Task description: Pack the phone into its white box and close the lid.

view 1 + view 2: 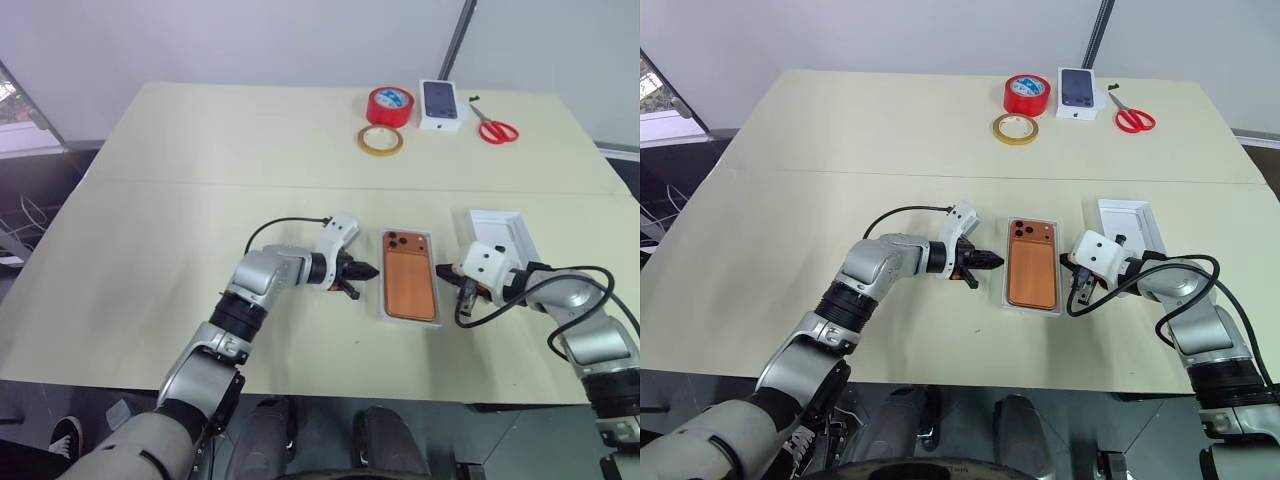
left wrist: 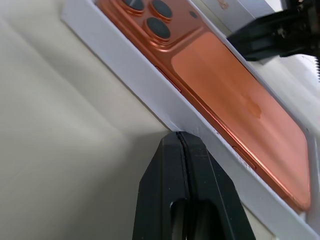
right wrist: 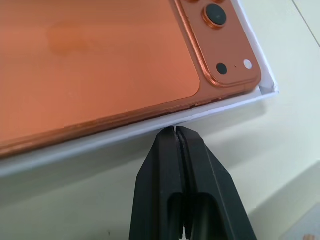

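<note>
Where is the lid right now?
In the left eye view the lid lies open side up on the table, on the robot's right, just beyond the right gripper and right of the white box holding the phone.

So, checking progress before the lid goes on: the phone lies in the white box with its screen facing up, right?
Not quite. The phone lies in the white box, but back up: the left eye view shows its orange back and camera bump.
</note>
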`<state>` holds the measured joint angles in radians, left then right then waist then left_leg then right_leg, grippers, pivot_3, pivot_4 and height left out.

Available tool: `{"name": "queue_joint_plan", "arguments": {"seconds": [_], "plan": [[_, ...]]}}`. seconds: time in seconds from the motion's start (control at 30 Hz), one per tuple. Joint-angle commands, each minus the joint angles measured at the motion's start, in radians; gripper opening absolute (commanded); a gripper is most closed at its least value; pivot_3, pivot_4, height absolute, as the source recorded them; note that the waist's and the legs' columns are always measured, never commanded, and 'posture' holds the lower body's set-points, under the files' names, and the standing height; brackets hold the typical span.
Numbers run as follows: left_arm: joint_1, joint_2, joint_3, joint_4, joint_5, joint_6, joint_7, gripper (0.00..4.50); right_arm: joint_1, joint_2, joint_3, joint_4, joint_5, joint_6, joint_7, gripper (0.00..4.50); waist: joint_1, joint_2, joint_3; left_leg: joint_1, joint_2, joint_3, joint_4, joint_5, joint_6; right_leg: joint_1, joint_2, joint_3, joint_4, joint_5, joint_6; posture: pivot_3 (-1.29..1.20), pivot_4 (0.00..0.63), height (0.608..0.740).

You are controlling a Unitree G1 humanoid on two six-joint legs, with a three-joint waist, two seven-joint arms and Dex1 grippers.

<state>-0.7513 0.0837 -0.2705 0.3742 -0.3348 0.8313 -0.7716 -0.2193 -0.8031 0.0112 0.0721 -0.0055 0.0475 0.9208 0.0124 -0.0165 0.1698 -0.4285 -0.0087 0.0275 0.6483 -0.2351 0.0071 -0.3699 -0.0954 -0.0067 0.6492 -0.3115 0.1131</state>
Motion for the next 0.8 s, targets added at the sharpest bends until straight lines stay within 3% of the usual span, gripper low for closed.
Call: {"name": "queue_joint_plan", "arguments": {"seconds": [0.03, 0.17, 0.47, 0.53, 0.57, 0.63, 0.8], "plan": [[-0.029, -0.012, -0.007, -0.023, 0.006, -0.049, -0.035, 0.00, -0.009, -0.006, -0.016, -0.045, 0.013, -0.046, -0.006, 0.06, 0.000, 0.000, 0.000, 0.000, 0.000, 0.000, 0.000, 0.000, 0.000, 0.000, 0.000, 0.000, 0.000, 0.000, 0.000, 0.00, 0.150, 0.728], [0.002, 0.014, -0.010, -0.068, 0.010, -0.054, -0.059, 0.00, 0.017, -0.021, -0.031, -0.035, 0.014, -0.064, -0.007, 0.06, 0.000, 0.000, 0.000, 0.000, 0.000, 0.000, 0.000, 0.001, -0.001, 0.000, 0.000, 0.000, 0.000, 0.000, 0.000, 0.00, 0.150, 0.728], [0.033, 0.103, 0.109, -0.121, -0.029, -0.061, -0.061, 0.00, 0.013, -0.049, -0.112, -0.038, 0.081, -0.026, -0.002, 0.06, -0.001, 0.001, 0.000, 0.000, 0.001, 0.000, 0.000, 0.001, -0.002, 0.000, 0.000, 0.000, 0.000, 0.000, 0.000, 0.00, 0.150, 0.728], [0.029, 0.128, 0.137, -0.134, -0.044, -0.084, -0.079, 0.55, -0.015, -0.045, -0.154, -0.027, 0.145, 0.052, 0.003, 0.00, -0.001, 0.001, 0.000, 0.000, 0.001, 0.000, 0.000, 0.001, -0.002, 0.000, 0.001, 0.000, 0.000, 0.000, 0.000, 0.00, 0.150, 0.728], [0.027, 0.144, 0.146, -0.142, -0.035, -0.129, -0.083, 0.80, -0.029, -0.042, -0.173, -0.029, 0.168, 0.075, -0.003, 0.53, -0.001, 0.001, 0.000, 0.000, 0.001, 0.000, 0.000, 0.001, -0.002, 0.000, 0.000, 0.000, 0.000, 0.000, 0.000, 0.00, 0.150, 0.728], [0.026, 0.163, 0.153, -0.151, -0.020, -0.187, -0.086, 1.80, -0.045, -0.041, -0.189, -0.033, 0.177, 0.087, -0.021, 1.28, -0.001, 0.001, 0.000, 0.000, 0.001, 0.000, 0.000, 0.001, -0.002, 0.000, 0.000, 0.000, 0.000, 0.000, 0.000, 0.00, 0.150, 0.728], [0.073, 0.293, 0.169, -0.200, -0.024, -0.369, -0.246, 4.44, -0.078, -0.020, -0.202, -0.036, 0.161, 0.225, -0.130, 3.95, -0.001, 0.001, 0.000, 0.000, 0.001, 0.000, 0.000, 0.002, -0.003, 0.000, 0.000, 0.000, 0.000, 0.000, 0.000, 0.00, 0.150, 0.728]]}}
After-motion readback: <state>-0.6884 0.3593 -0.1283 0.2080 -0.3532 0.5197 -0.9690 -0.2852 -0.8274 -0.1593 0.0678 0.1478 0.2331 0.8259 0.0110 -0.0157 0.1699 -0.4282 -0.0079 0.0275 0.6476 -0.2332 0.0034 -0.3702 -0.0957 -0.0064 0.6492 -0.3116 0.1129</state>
